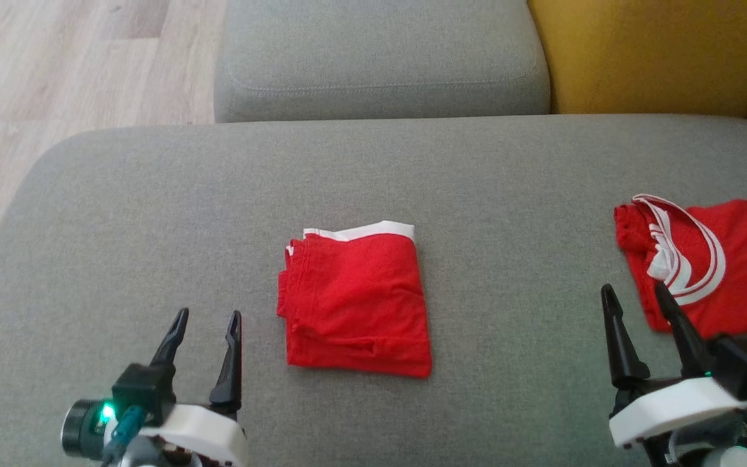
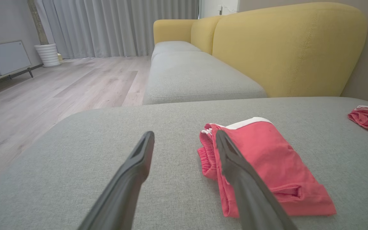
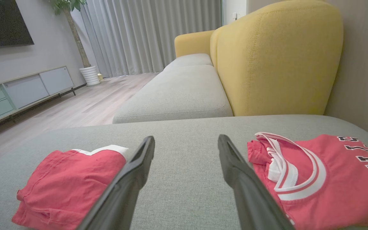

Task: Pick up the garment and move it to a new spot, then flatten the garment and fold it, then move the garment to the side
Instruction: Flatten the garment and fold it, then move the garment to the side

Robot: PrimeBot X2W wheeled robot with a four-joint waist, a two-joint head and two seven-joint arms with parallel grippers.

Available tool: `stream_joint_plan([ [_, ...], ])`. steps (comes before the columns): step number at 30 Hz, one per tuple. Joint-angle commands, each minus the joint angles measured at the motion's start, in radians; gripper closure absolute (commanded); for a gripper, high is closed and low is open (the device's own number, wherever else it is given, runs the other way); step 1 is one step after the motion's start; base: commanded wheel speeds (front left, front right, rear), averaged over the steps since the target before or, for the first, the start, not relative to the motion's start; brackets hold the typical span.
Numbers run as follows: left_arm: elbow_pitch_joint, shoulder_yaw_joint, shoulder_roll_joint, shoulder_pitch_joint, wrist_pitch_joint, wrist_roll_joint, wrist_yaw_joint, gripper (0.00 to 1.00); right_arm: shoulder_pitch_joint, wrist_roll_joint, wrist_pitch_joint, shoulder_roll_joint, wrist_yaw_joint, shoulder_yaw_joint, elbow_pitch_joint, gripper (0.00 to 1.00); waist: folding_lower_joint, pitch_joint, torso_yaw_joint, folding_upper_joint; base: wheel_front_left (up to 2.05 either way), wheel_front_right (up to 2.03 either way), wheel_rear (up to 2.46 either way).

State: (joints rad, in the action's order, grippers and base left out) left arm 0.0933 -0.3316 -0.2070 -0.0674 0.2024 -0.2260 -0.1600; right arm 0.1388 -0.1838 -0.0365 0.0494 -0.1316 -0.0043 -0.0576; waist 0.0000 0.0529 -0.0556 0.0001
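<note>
1. Left jaws: spread wide, nothing between them. The long dark tapered fingers (image 1: 231,357) hover low, just to the left of the folded garment (image 1: 357,305), not touching it.
2. Right jaws: also wide apart and empty. The fingers (image 1: 620,344) hang by the near edge of a red jersey (image 1: 730,259); I can't tell whether they touch the cloth.
3. Folded garment: lies mid seat cushion (image 1: 153,214), between my two arms. It is a compact, roughly rectangular stack of red layers. A white band (image 1: 360,230) runs along its far edge and a gathered elastic edge (image 2: 208,153) shows on its left side.
4. Step, my read: folding looks done, and moving it to the side remains.
5. Next move calls for pinching through all the layers at an edge, probably with one set of jaws on each side. Then I would carry it level. It looks like a thin, limp knit, so a grab on the top layer alone would likely let the stack fall open.
6. Jersey: thin red knit lying mostly flat, with curved white trim and dark block letters. It runs off the right of the head view.
7. Seat cushion: coarse grey weave, soft, with rounded corners; it will likely give under my fingertips. Beyond it are a second grey cushion (image 1: 380,58), a yellow backrest (image 1: 652,52) and pale wood floor (image 1: 56,78).
</note>
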Motion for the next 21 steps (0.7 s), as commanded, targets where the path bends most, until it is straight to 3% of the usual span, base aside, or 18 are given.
stream_joint_plan([
  [1, -0.040, 0.042, -0.018, 0.028, -0.002, -0.005, -0.008, 0.00, -0.018, 0.006, 0.000, 0.006, 0.001, 0.019, -0.042, 0.00, 0.0000, 0.003, -0.001, -0.0001, 0.00, 0.00, 0.00],
  [21, -0.065, 0.036, -0.036, 0.031, -0.016, -0.010, -0.023, 0.00, 0.000, 0.011, -0.015, 0.001, 0.001, 0.006, -0.054, 0.00, 0.0000, 0.006, -0.010, -0.0001, 0.00, 0.00, 0.00],
])
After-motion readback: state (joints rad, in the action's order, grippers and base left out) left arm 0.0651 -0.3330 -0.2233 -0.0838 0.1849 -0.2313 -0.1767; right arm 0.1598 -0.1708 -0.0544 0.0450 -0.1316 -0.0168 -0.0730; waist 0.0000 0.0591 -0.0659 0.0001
